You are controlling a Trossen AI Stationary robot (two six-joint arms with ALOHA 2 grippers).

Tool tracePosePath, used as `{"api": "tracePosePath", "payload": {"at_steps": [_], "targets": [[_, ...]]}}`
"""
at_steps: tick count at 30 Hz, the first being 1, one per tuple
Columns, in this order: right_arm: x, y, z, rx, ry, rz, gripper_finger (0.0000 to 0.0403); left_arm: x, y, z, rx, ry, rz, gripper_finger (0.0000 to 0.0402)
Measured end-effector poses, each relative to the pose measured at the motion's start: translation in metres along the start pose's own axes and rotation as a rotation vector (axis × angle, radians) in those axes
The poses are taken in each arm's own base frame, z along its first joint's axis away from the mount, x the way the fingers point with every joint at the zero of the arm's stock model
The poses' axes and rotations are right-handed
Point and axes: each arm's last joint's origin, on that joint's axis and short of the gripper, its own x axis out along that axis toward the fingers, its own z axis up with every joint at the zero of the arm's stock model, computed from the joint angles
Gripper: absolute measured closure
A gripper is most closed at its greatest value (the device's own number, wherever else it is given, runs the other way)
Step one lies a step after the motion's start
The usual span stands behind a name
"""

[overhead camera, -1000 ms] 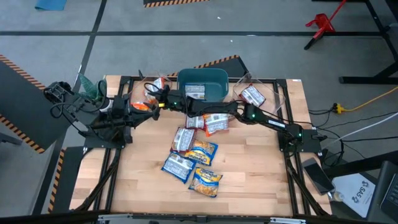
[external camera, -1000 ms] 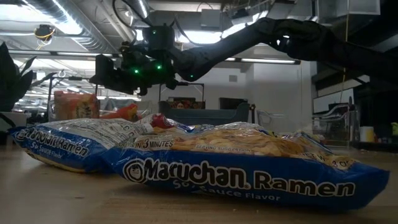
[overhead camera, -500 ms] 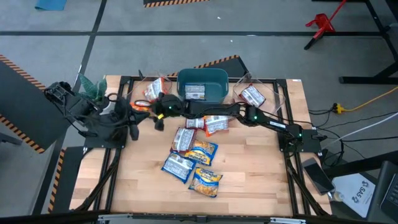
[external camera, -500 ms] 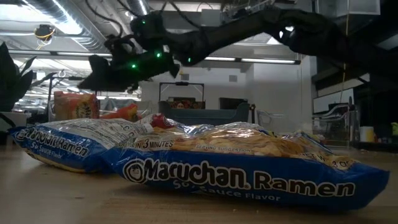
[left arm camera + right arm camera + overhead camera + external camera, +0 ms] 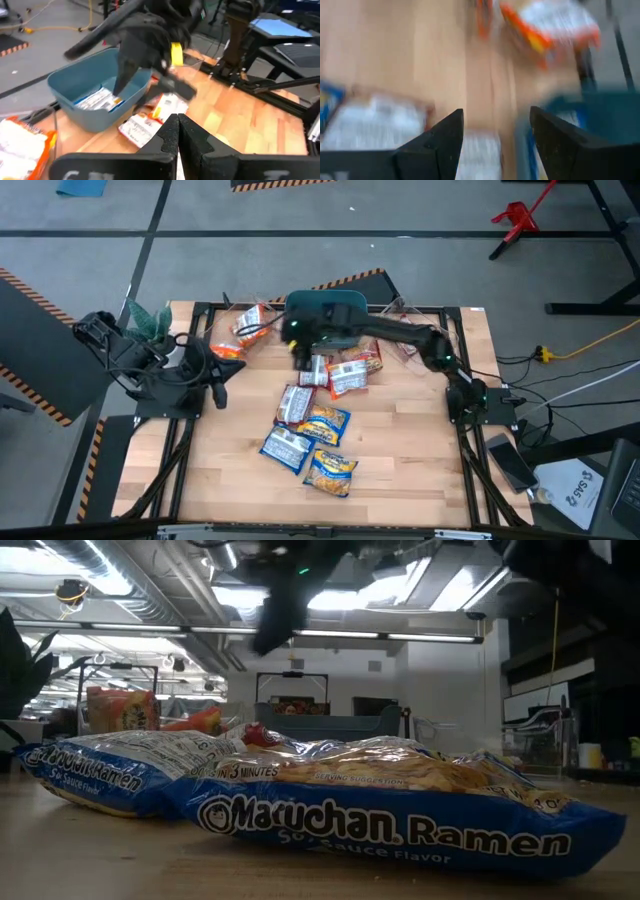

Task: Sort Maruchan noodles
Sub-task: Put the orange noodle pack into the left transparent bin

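Several Maruchan packets lie flat in a loose pile (image 5: 315, 425) mid-table: red-white, yellow and blue ones. In the low view a blue packet (image 5: 400, 815) fills the foreground. Orange packets (image 5: 250, 325) sit in the far-left clear container. A blue-white packet (image 5: 97, 100) lies in the teal bin (image 5: 345, 298). My right gripper (image 5: 300, 355) hangs open and empty above the table at the bin's near-left corner; it is also in the left wrist view (image 5: 135, 50) and high in the low view (image 5: 275, 620). My left gripper (image 5: 217, 380) waits shut at the table's left side.
A second clear container (image 5: 410, 330) with a red-white packet stands right of the bin, partly under my right arm. One orange packet (image 5: 228, 352) lies in the far-left clear container near my left gripper. A green plant (image 5: 145, 320) stands at the far-left corner. Bare wood lies along the near edge.
My right gripper has swung from beside the far-left container toward the right and up, and now hangs by the teal bin. My left arm has barely moved at the table's left edge. The packets have stayed put.
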Motion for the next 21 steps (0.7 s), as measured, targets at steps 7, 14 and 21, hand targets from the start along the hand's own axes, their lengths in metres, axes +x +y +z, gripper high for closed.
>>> {"api": "tracePosePath", "payload": {"at_steps": [7, 14, 21], "targets": [[-0.058, -0.010, -0.036, 0.142, 0.341, 0.055, 0.0192, 0.013, -0.023, -0.010, 0.067, 0.014, 0.000, 0.0401], [-0.120, 0.005, -0.062, 0.238, 0.416, 0.052, 0.0192, 0.032, -0.049, -0.025, 0.111, 0.031, 0.017, 0.0401], [-0.184, 0.039, -0.121, 0.326, 0.346, -0.189, 0.0192, 0.062, -0.084, -0.031, 0.180, 0.026, -0.091, 0.0401]]}}
